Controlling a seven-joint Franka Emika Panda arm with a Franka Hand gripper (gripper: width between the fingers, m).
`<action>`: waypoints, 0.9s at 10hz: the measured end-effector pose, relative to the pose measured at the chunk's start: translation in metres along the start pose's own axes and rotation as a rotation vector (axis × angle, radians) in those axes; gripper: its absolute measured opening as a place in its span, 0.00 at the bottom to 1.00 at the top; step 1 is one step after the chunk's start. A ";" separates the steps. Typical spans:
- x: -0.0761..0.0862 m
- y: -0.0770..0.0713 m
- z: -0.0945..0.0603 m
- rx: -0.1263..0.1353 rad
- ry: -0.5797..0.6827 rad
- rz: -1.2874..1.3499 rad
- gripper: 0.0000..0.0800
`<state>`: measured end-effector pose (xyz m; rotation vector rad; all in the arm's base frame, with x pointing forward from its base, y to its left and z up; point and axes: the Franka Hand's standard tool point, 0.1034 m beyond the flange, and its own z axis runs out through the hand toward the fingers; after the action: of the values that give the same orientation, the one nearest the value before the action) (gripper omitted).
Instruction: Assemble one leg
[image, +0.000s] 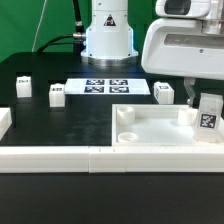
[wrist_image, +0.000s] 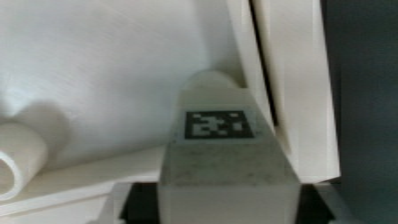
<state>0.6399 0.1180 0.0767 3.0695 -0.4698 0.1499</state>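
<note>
I am seeing my end effector (image: 207, 108) clamping the leg (image: 208, 118), whose tag is facing the wrist camera (wrist_image: 219, 140) as it is standing upright in the corner hole of the large white tray (image: 150, 128) at the exterior view's right, beside the tray's raised wall. Further out, three more legs (image: 56, 95) are standing well apart on the black table (image: 60, 125), the marker board (image: 108, 86) is lying flat near the robot base, and a low white wall (image: 50, 158) is running along the front.

end effector (image: 203, 100) fingertips hidden, leg (wrist_image: 224, 150) base cropped
</note>
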 end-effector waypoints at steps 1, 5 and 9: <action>-0.001 -0.001 0.000 0.004 -0.003 0.160 0.36; -0.002 0.000 0.001 0.005 -0.010 0.608 0.36; -0.003 0.001 0.001 0.003 -0.017 1.074 0.36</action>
<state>0.6366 0.1175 0.0753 2.4440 -2.0119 0.1338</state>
